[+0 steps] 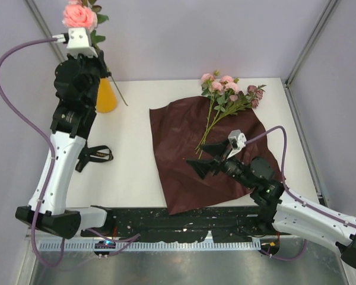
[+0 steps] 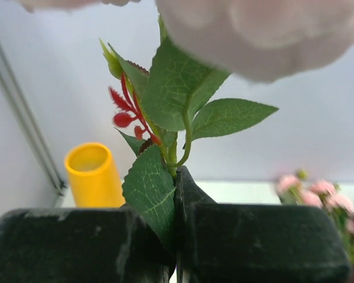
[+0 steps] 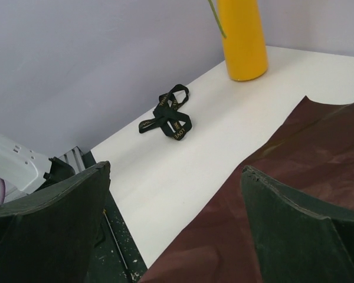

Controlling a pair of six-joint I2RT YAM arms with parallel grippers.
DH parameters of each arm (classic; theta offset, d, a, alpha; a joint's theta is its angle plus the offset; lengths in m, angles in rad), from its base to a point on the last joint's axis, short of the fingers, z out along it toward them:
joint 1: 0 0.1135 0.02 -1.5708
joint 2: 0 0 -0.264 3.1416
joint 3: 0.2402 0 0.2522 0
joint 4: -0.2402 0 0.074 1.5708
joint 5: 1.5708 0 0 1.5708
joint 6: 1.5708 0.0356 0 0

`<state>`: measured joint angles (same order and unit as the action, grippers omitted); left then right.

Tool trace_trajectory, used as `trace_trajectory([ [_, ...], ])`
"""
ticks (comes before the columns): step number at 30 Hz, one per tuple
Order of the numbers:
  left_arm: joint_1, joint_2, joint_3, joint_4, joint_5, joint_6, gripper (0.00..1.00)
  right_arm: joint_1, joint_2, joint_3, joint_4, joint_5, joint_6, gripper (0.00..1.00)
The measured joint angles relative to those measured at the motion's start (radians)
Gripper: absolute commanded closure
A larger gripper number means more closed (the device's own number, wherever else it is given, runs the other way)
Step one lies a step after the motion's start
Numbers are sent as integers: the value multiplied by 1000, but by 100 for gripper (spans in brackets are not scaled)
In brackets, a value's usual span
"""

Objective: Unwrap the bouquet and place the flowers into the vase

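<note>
My left gripper [image 1: 90,37] is raised high at the back left and is shut on the stem of a pink rose [image 1: 80,16]. In the left wrist view the jaws [image 2: 178,183] pinch the leafy stem [image 2: 176,154], with the bloom [image 2: 265,35] blurred above. The stem's lower end hangs beside the yellow-orange vase [image 1: 105,98] [image 2: 94,175] [image 3: 243,38], partly hidden by the left arm. The other flowers [image 1: 231,95] [image 2: 318,197] lie on the unfolded dark red paper [image 1: 196,148] [image 3: 295,188]. My right gripper [image 1: 206,159] [image 3: 177,218] hangs open and empty over the paper's near left part.
The black ribbon [image 1: 95,155] [image 3: 167,117] lies loose on the white table [image 1: 130,166], left of the paper and beside the left arm. Grey walls and frame posts close in the sides and back. The black base rail [image 1: 184,217] runs along the near edge.
</note>
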<state>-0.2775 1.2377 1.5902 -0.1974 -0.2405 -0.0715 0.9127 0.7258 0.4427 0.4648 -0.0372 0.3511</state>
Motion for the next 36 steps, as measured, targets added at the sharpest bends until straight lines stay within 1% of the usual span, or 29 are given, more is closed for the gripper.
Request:
trace_trajectory([
  [3,48,92,129,25,-47,30,100,0,-27,0,-36,9,-24,5],
  [7,106,199,304,34,-75,60,100,0,-37,0,-66,15,-56,4],
  [10,148,251,387,40,-82,72,100,0,-31,0,-84,18,-76,5],
  [21,254,323,410,122,-77,80,100,0,39,25,-101,16,-123,5],
  [31,262,364,357,313,-28,126,100,0,124,37,-84,1,-131,5],
  [36,263,391,334,362,-21,164,100,0,132,38,-84,-2,-132,5],
])
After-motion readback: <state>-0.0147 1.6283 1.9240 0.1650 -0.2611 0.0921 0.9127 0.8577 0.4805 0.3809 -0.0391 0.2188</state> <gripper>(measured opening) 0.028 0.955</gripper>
